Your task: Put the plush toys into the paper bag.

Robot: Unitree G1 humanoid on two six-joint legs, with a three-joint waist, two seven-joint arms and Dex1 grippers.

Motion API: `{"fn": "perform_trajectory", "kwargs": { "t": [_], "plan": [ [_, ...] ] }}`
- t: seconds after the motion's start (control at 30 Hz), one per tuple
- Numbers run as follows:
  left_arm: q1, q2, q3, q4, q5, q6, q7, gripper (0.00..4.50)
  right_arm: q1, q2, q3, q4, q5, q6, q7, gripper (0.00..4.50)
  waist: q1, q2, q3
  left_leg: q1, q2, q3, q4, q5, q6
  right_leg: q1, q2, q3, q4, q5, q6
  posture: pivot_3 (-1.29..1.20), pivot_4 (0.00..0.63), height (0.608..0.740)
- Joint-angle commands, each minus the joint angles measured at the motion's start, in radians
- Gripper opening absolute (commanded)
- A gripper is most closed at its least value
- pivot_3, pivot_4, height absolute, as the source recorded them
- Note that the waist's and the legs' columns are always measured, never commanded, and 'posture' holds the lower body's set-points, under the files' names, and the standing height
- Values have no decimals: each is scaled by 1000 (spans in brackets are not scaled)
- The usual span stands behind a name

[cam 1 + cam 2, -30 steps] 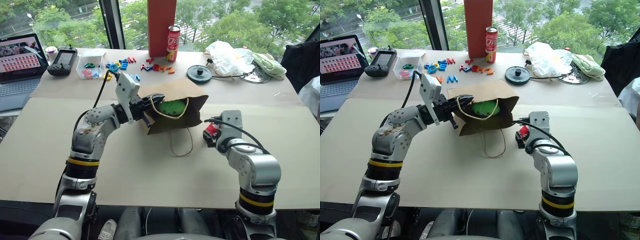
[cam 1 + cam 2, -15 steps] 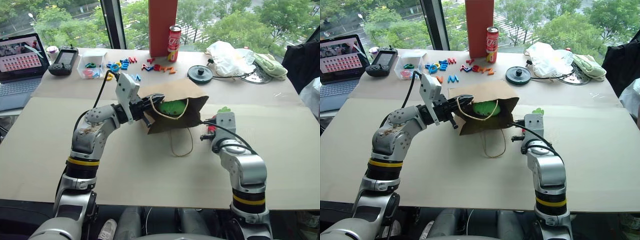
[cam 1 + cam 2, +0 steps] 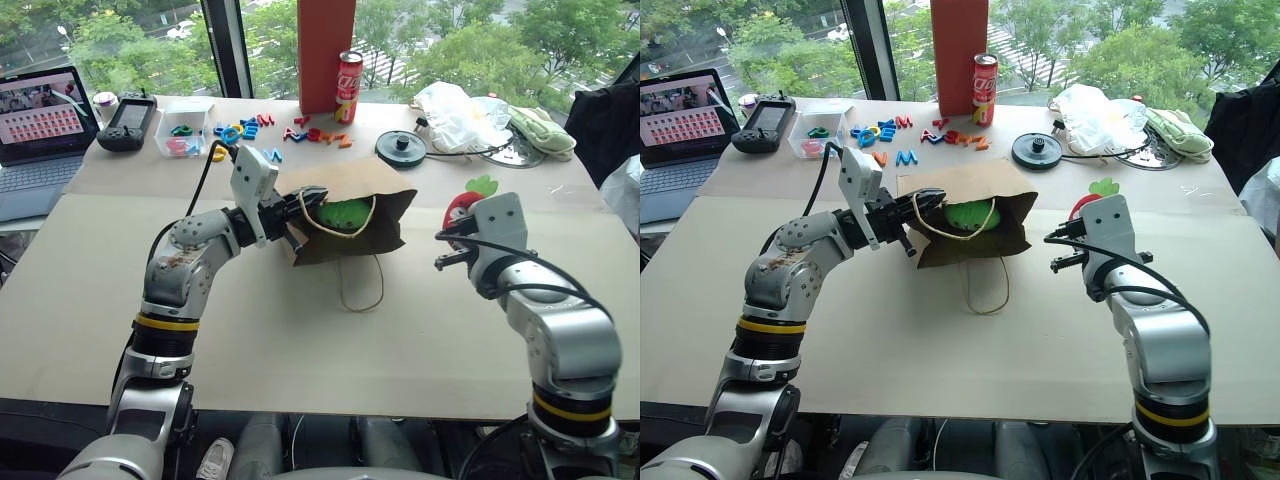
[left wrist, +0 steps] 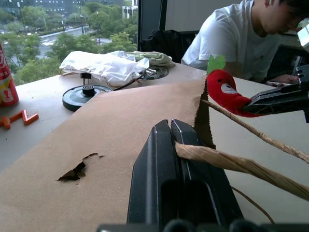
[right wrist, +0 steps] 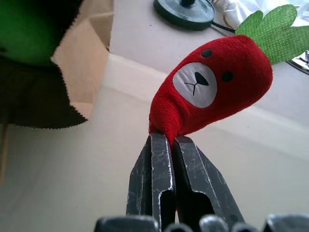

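the left gripper is closed on the rim of the paper bag, which lies on its side near the middle of the tabletop, mouth toward the robot, with the green plush toy inside; the thin paper looks light and easy to tear. to the right, above the table toward its right edge, the right gripper is closed on the narrow tip of the red plush toy. this toy looks soft, light and not fragile, so the pinch should hold; its long axis tilts up, leaves pointing away from the robot.

An office-like test room high above a street is showing here: tall windows are looking out over treetops, a laptop is running at the edge of the cluttered worktop, and a person is sitting beside it.
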Motion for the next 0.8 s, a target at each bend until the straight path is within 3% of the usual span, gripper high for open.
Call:
{"fn": "perform_trajectory", "kwargs": {
  "t": [0.03,0.23,0.43,0.57,0.8],
  "plan": [
    [-21,-3,8,-8,-2,-16,0,0,-26,-42,-97,-141,205,158,195,41,-1,0,0,0,1,0,0,0,0,0,0,0,0,0,0,0,150,739],
    [-21,-1,10,-9,-3,-14,0,0,-23,-62,-19,-209,307,174,235,41,1,0,0,1,0,0,1,0,0,1,-1,0,0,0,0,0,150,739],
    [-16,7,13,-17,-1,-12,1,0,-61,34,121,-137,288,145,136,41,0,0,0,1,0,0,1,0,0,1,-1,0,0,0,0,0,150,739],
    [-16,11,15,-26,-6,-4,2,0,-118,60,213,-23,231,64,64,41,1,0,0,1,0,0,1,0,0,1,-1,0,1,0,0,0,150,739],
    [-9,18,11,-41,-8,4,3,0,-327,205,365,272,88,-158,-48,41,-1,0,0,1,0,0,1,0,0,0,0,0,1,0,0,0,150,739]
  ]
}}
